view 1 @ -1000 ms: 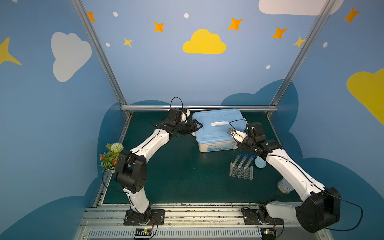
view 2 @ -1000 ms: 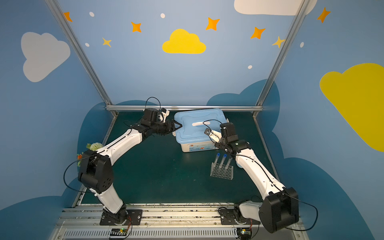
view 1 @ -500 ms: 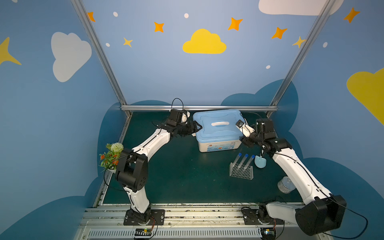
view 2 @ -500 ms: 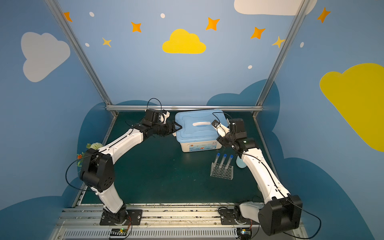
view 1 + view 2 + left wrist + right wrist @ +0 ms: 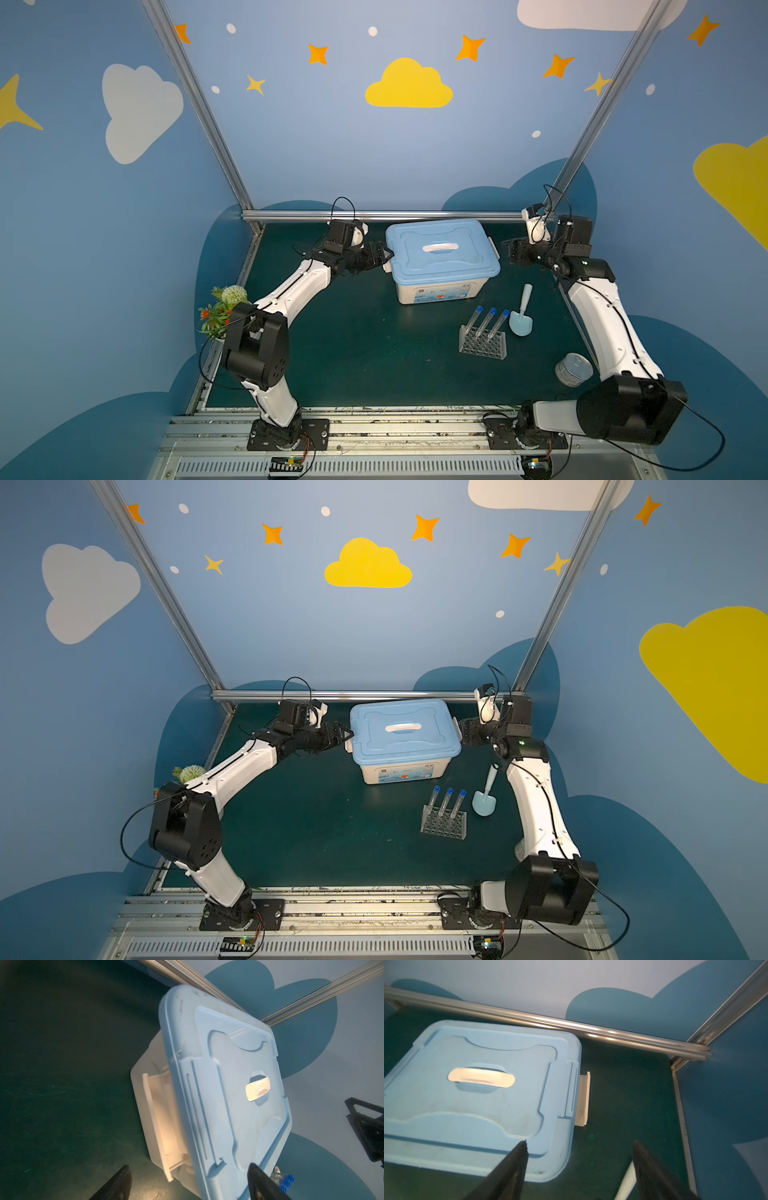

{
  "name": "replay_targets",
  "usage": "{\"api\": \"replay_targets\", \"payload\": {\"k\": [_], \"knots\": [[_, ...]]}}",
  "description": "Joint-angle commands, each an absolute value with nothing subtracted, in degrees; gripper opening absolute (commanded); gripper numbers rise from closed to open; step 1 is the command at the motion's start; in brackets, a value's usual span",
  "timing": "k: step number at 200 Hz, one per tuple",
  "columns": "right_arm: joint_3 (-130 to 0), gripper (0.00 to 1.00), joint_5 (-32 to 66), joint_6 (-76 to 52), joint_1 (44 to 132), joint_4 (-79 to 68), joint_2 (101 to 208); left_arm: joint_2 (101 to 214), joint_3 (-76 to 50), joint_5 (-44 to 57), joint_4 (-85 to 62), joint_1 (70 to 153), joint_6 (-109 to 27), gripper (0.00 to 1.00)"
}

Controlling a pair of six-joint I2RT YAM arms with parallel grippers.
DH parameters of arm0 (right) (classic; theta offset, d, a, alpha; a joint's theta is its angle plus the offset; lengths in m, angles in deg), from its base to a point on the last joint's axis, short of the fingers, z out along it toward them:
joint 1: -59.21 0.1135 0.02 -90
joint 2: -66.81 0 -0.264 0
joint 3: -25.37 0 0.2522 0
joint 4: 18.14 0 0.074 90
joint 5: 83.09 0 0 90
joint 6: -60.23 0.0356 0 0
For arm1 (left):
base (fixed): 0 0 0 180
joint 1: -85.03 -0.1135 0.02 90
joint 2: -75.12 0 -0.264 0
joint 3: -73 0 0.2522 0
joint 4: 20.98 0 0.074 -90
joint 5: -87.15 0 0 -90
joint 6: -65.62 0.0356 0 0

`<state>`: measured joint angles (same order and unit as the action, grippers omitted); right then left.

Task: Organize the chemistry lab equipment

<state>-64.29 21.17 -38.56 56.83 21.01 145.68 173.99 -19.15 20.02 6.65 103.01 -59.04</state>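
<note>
Top views, layout: storage box at the middle of the table's far edge, blue lid on. The rack with three test tubes stands toward the right edge, with a light-blue scoop just beside it.
Top views, hands: left hand at the box's left end, right hand at its right end. Both are spread wide and empty.
Left wrist view, latch: white left latch stands swung out from the box wall. The fingers straddle that end without touching.
Left wrist view, lid: smooth moulded plastic, white handle recessed at centre.
Right wrist view, latch: right latch juts out flat past the lid rim. The right hand hangs wide near the lid's corner, touching nothing.
Handling, box: judged stiff, light and slick-surfaced. The lid likely flexes if lifted by one end. Best hold is the overhanging rim at both short ends together, or the centre handle.
Handling, tubes: judged thin, brittle and slippery. Hold just under the blue cap, gently.
Handling, rack: rigid clear plastic, light, apt to slide or tip. Grip an end wall.
</note>
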Motion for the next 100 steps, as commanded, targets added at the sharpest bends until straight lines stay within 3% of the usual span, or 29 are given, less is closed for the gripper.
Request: {"api": "replay_targets", "payload": {"k": [1, 100], "knots": [[-61.92, 0.8, 27.67, -28.05, 55.25, 15.25, 147.64, 173.6, -18.54, 20.37, 4.87, 102.67, -57.49, 0.89], [-60.2, 0.84, 41.6, -18.83, 49.28, 7.47, 156.56, 177.49, -18.88, 23.87, -0.25, 102.87, -59.62, 0.97]]}}
